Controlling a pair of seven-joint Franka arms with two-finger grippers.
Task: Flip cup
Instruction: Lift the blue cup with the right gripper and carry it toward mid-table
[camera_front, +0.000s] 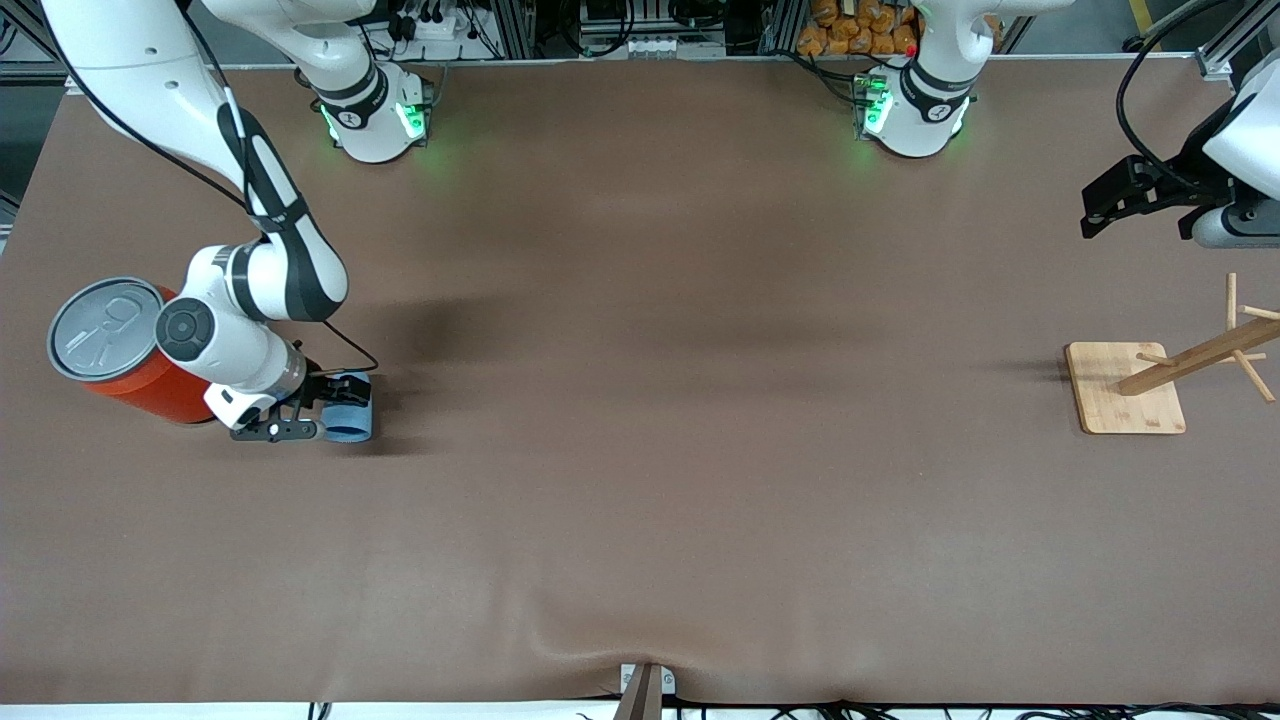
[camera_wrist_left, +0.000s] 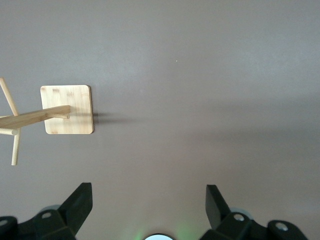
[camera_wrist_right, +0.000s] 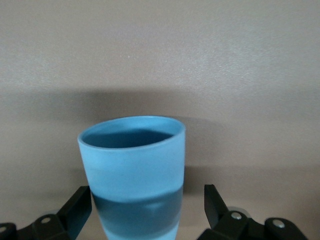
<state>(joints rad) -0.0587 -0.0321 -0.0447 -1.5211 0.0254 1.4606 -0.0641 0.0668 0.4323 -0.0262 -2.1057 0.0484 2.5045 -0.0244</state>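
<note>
The cup (camera_front: 352, 408) (camera_wrist_right: 132, 165) is small, light blue and darker inside. It rests on the brown table toward the right arm's end, and the right wrist view shows its open mouth. My right gripper (camera_front: 325, 410) (camera_wrist_right: 148, 192) reaches down from above and is open, one finger on each side of the cup's lower half, with a gap showing at one finger. My left gripper (camera_front: 1092, 215) (camera_wrist_left: 149, 192) hangs open and holds nothing, over bare table at the left arm's end, where that arm waits.
A big orange can (camera_front: 150, 385) with a grey lid stands close beside the right arm's wrist, away from the cup. A wooden peg rack on a square base (camera_front: 1125, 388) (camera_wrist_left: 67, 110) stands at the left arm's end.
</note>
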